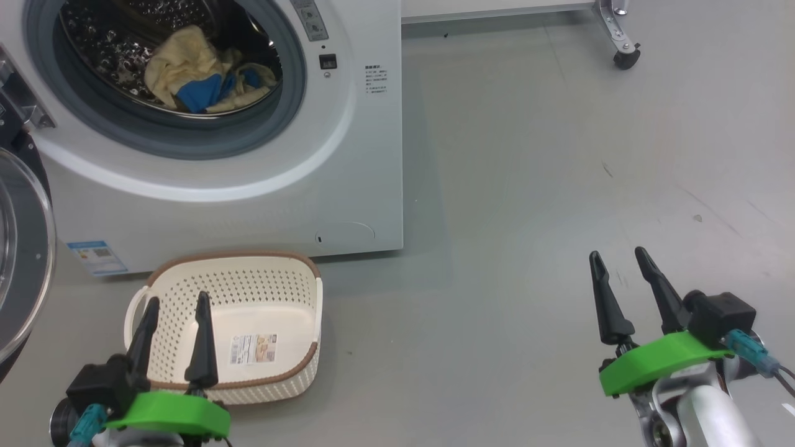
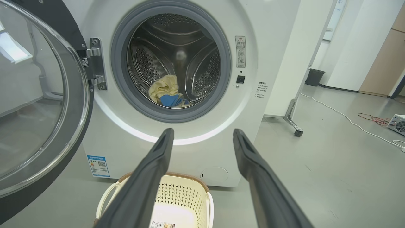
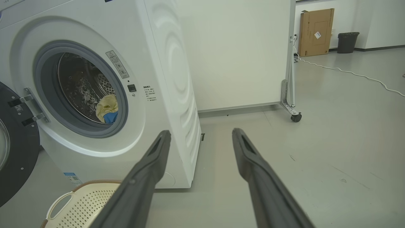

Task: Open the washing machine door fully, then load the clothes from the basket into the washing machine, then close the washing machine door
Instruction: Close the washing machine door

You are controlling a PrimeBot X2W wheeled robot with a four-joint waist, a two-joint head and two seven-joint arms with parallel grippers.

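Observation:
The white washing machine [image 1: 348,161] [image 2: 272,63] [image 3: 164,63] stands with its door [image 1: 22,248] [image 2: 38,104] [image 3: 12,152] swung wide to the left. Pale yellow and blue clothes [image 1: 205,77] [image 2: 167,93] [image 3: 107,109] lie inside the steel drum. The cream basket [image 1: 304,292] [image 2: 186,196] [image 3: 82,199] sits on the floor before the machine, with only a sticker on its bottom. My left gripper [image 1: 177,301] [image 2: 202,134] hovers open over the basket's near left side. My right gripper [image 1: 618,254] [image 3: 201,134] is open over bare floor to the right, holding nothing.
A white panel on a castor [image 1: 626,59] [image 2: 298,132] [image 3: 295,117] stands right of the machine. A white cable [image 2: 348,120] [image 3: 348,72], a dark bin [image 2: 314,77] [image 3: 347,42] and a cardboard box [image 3: 316,31] lie farther off. Grey floor [image 1: 559,186] stretches to the right.

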